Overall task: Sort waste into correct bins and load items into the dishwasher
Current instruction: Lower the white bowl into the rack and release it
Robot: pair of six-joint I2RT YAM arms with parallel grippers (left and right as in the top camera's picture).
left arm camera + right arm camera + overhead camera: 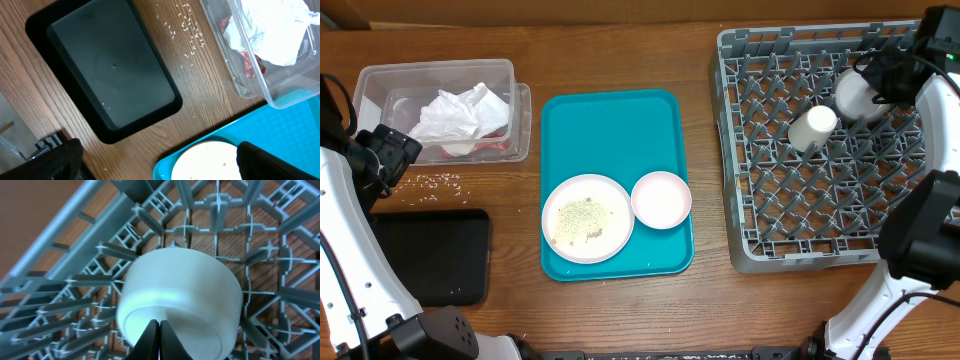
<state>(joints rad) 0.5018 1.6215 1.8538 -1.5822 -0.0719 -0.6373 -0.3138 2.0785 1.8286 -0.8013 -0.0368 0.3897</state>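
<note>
The clear tub (380,80) holds a crumpled napkin (460,115) and a red wrapper (248,62). Rice crumbs (440,182) lie on the wood beside it. The black tray (430,255) sits below them. My left gripper (385,155) stands open over the table, well away from the plate (210,162). That crumb-strewn plate (587,217) and a white bowl (661,199) rest on the teal tray (610,110). In the dish rack (760,240) lie a white cup (813,127) and a pale upturned bowl (185,295). My right gripper (159,324) is shut just above that bowl, holding nothing.
The rack's upright pegs (220,210) crowd round the upturned bowl. The rack's front half (810,215) holds nothing. Bare wood shows between the black tray and the teal tray (200,110).
</note>
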